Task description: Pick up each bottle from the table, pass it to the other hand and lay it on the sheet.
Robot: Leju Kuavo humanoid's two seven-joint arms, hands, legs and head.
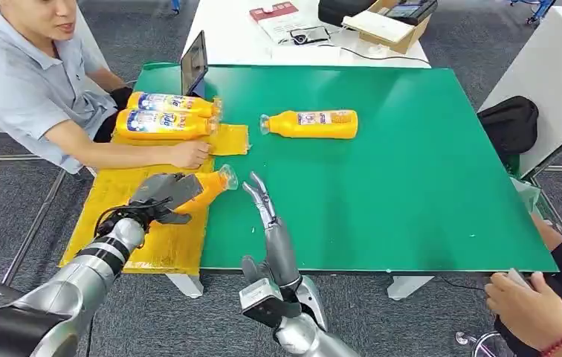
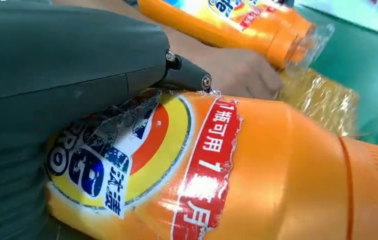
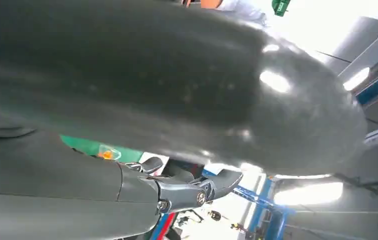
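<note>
Orange bottle (image 1: 207, 187) is gripped in the left hand (image 1: 165, 195), held over the edge of the yellow sheet (image 1: 155, 242), while the right hand (image 1: 267, 216) stands just beside the sheet with fingers straight and apart, holding nothing. One more bottle (image 1: 311, 124) lies on the green table (image 1: 412, 186), well away from the sheet. A person's hand (image 1: 189, 154) rests on the sheet close by, so laying the bottle down could bump it or knock the two bottles (image 1: 163, 115) already lying there.

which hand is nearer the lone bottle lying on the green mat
Right. The right hand is open, below and left of the lone bottle; the left hand is farther left over the yellow sheet, gripping another bottle.
</note>
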